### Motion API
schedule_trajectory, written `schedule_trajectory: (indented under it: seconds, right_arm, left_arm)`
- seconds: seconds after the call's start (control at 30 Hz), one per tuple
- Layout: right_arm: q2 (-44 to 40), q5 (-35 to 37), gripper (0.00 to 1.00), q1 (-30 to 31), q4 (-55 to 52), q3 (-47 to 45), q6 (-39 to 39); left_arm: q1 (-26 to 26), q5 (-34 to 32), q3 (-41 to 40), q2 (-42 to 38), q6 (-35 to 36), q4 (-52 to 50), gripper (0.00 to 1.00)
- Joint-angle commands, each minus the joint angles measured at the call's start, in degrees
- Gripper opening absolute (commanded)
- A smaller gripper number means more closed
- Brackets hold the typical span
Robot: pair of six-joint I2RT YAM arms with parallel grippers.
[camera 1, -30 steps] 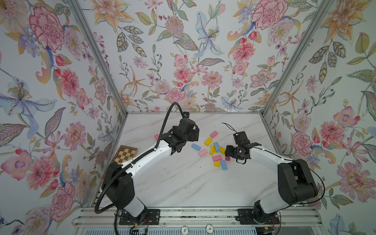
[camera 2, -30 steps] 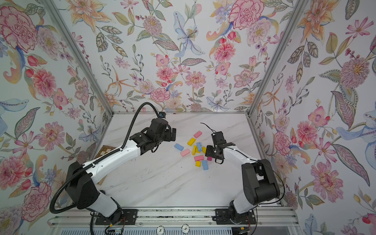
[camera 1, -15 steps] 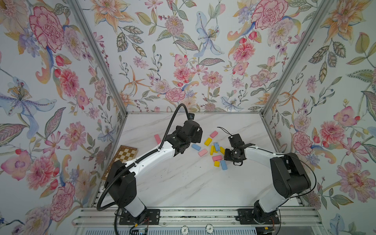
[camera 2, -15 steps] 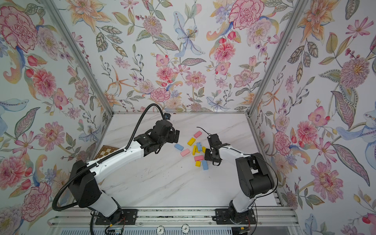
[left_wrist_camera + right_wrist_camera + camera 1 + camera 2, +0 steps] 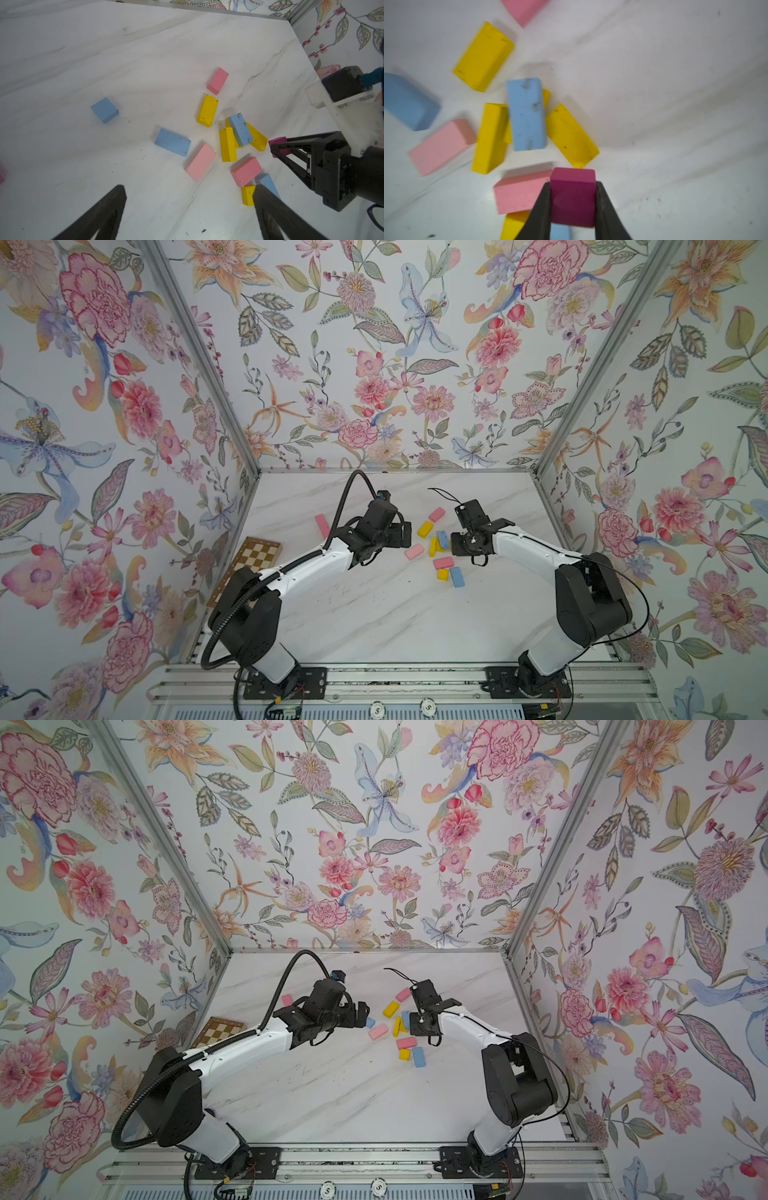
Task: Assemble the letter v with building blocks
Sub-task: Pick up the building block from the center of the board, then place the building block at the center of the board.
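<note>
Pastel building blocks lie scattered mid-table, a blue one (image 5: 240, 129) leaning over several yellow ones (image 5: 228, 145). My right gripper (image 5: 573, 187) is shut on a small magenta block (image 5: 572, 197), one finger flat against each side. It hangs just over the table at the cluster's right edge, beside a pink block (image 5: 519, 193). In both top views the right gripper (image 5: 461, 543) points down and hides the magenta block. My left gripper (image 5: 189, 193) is open with only bare table between its fingers, left of the cluster (image 5: 440, 547) near a pink block (image 5: 414, 551).
A brown-and-cream checkered board (image 5: 253, 558) lies by the left wall. A lone pink block (image 5: 321, 526) rests behind the left arm. A blue block (image 5: 456, 576) and a yellow square (image 5: 443, 574) mark the cluster's near side. Flowered walls enclose three sides.
The right gripper has shut on the magenta block. The left arm has come down, lower over the table, its gripper still open.
</note>
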Motion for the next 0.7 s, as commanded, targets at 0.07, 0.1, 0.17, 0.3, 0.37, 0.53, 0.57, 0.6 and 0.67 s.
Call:
schedule_trajectory:
  seconds: [0.07,0.1,0.17,0.3,0.37,0.53,0.57,0.6,0.67]
  right_arm:
    - [6.77,-1.73,0.2,9.17,-1.31,11.52,-6.16]
    - [8.81,-2.0,0.2,10.43,-1.32,13.55,-5.72]
    - [12.41,-2.38,0.2,12.99,-0.89,17.63,-5.36]
    - [19.07,-3.62,0.21,17.19,-0.68,24.22,-5.13]
    - [21.8,-5.04,0.21,17.99,-0.57,26.29,-4.56]
    - [27.39,-6.83,0.22,18.55,-0.66,29.94,-2.87]
    - [28.11,-6.88,0.22,18.71,-0.68,30.5,-2.82]
    - [28.95,-6.83,0.23,18.85,-0.64,31.08,-2.62]
    - [30.33,-7.07,0.23,19.01,-0.94,32.23,-2.36]
  left_arm:
    - [10.3,4.28,-3.09,-6.54,-5.16,-7.21,0.99]
    - [12.16,4.25,-4.38,-8.02,-5.5,-7.84,0.99]
    - [15.25,4.56,-6.05,-10.52,-6.1,-9.45,0.99]
    - [21.69,8.32,-8.41,-14.14,-7.01,-12.36,0.99]
    - [25.07,10.5,-10.68,-16.1,-7.91,-12.62,0.99]
    - [31.62,13.57,-17.94,-22.65,-9.56,-11.46,0.99]
    - [32.41,14.03,-18.97,-23.49,-9.61,-11.36,0.99]
    - [33.16,14.43,-19.88,-24.3,-9.61,-11.37,0.99]
    - [34.22,15.42,-21.12,-25.26,-9.69,-11.51,0.99]
